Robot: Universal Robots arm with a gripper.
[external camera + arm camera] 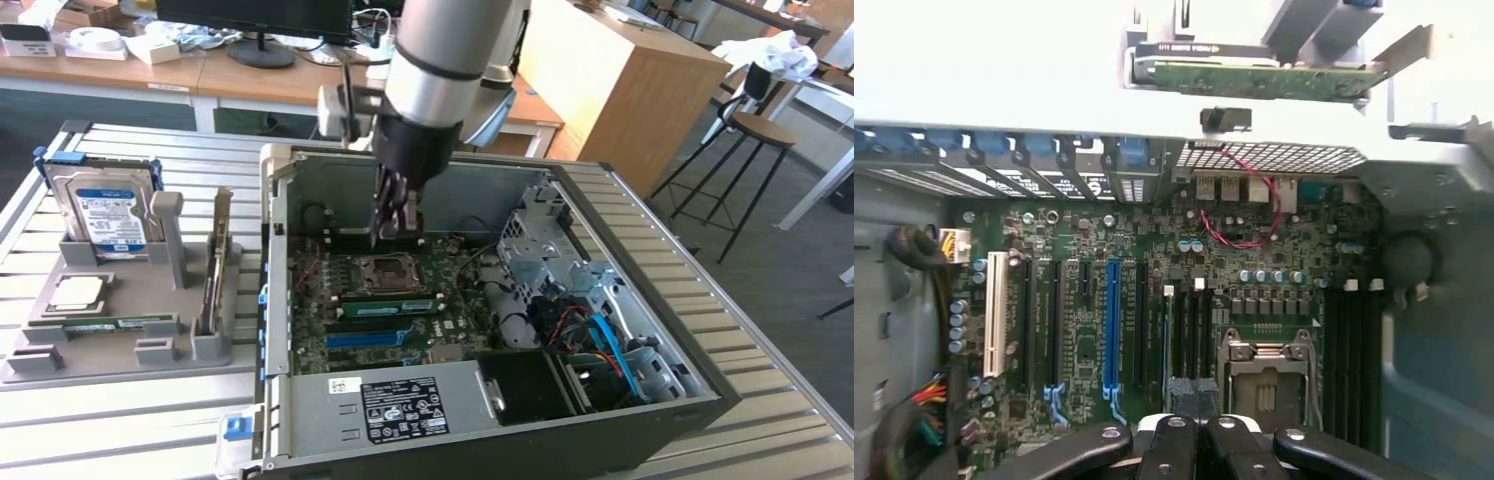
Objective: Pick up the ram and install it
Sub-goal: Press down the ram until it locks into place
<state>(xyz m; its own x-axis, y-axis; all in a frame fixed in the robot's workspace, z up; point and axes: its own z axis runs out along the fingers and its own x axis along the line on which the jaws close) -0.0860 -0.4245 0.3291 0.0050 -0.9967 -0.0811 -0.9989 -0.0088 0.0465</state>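
Long, narrow green ram (120, 322) lying in the grey holder (80, 362), ungripped.

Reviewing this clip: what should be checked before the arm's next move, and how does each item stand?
1. Gripper holds the ram: not ok. It is shut with nothing between its fingers, down inside the case over the motherboard.
2. Ram located: ok. A green stick lies flat in the grey holder on the exterior view's left, outside the case.
3. Case open, board exposed: ok.
4. Free memory slot: ok. A green stick is seated beside the processor socket.
5. Ram undisturbed in the holder: ok.
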